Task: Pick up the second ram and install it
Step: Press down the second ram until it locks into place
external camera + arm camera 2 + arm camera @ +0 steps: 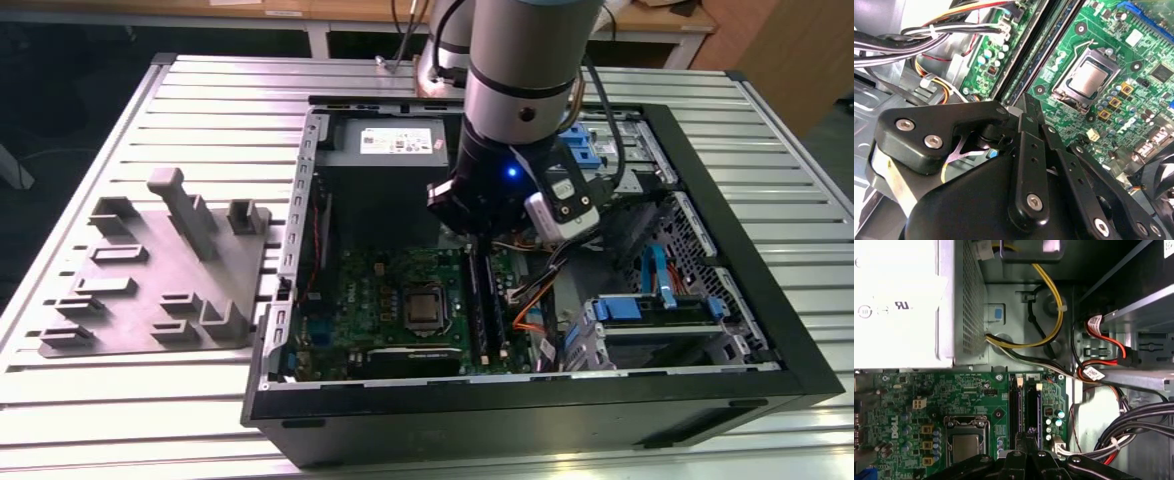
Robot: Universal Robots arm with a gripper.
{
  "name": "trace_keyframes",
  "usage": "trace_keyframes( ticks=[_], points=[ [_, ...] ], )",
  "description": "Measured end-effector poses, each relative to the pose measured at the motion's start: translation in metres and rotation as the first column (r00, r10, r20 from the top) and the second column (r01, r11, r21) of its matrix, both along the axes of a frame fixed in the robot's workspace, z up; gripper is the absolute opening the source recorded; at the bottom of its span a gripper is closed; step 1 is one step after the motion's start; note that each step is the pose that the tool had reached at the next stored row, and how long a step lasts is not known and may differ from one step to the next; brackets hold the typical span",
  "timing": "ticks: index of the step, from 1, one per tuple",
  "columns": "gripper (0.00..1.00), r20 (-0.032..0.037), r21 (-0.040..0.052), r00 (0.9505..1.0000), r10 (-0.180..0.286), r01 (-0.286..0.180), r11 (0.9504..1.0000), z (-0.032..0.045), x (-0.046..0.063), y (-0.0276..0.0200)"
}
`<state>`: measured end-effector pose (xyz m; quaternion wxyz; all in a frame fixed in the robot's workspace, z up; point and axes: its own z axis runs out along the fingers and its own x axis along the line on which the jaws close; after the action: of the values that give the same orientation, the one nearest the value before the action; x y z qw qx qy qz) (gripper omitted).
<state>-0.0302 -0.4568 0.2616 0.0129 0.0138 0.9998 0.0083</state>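
My gripper hangs inside the open computer case, low over the green motherboard. Its fingers are shut, tips together, with nothing visible between them. In both wrist views the gripper sits right over the end of the two long slot rails beside the processor socket. A thin dark stick, which looks like the ram, stands on edge in the rail under the fingertips. I cannot tell whether the fingertips touch it.
The power supply fills the case's far end. Orange, yellow and black cables run beside the rails. A drive cage with blue clips stands on the exterior view's right. A grey fixture plate lies on the slatted table outside the case.
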Motion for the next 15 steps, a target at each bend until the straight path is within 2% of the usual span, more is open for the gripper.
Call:
trace_keyframes(
  ticks=[3,12,15],
  points=[
    [0.10,-0.0001,-0.0001,1.0000,0.000,0.000,1.0000,0.0000,0.0000,0.0033],
    [0.10,0.0000,0.0001,1.0000,0.000,0.000,1.0000,-0.0013,0.0051,0.0046],
    [0.10,0.0000,0.0000,1.0000,0.000,0.000,1.0000,-0.0032,0.0046,0.0073]
  ],
)
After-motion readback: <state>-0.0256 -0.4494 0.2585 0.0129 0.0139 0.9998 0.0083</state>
